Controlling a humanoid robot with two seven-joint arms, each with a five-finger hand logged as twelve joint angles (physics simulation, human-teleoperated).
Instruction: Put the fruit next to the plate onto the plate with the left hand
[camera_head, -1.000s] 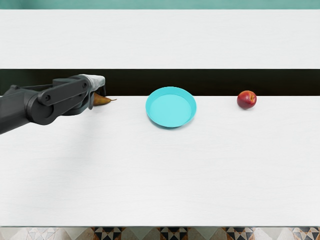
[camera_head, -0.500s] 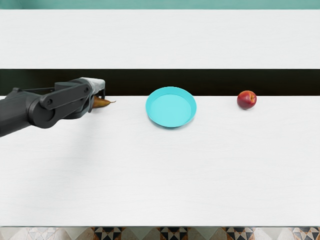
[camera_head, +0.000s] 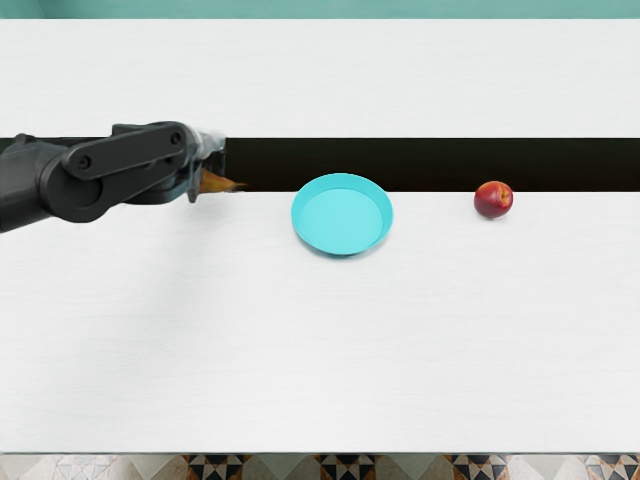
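Looking down from the head view, we see the left robot hand (camera_head: 205, 165) closed around the brown pear-shaped fruit (camera_head: 220, 183). The fruit has risen off the white counter (camera_head: 320, 340) since a second ago and now hangs left of the round turquoise plate (camera_head: 342, 222). We judge the lift done and the carry next. We count one plate, one arm and two fruits, the second a round red fruit (camera_head: 493, 199) right of the plate.

Table (camera_head: 320, 340) is showing a matt white, faintly grained top | plate (camera_head: 340, 215) is looking like smooth turquoise plastic | red fruit (camera_head: 493, 199) is catching a glossy highlight | brown fruit (camera_head: 215, 182) is looking dull-skinned | left arm (camera_head: 90, 185) is wearing matt dark-grey casing
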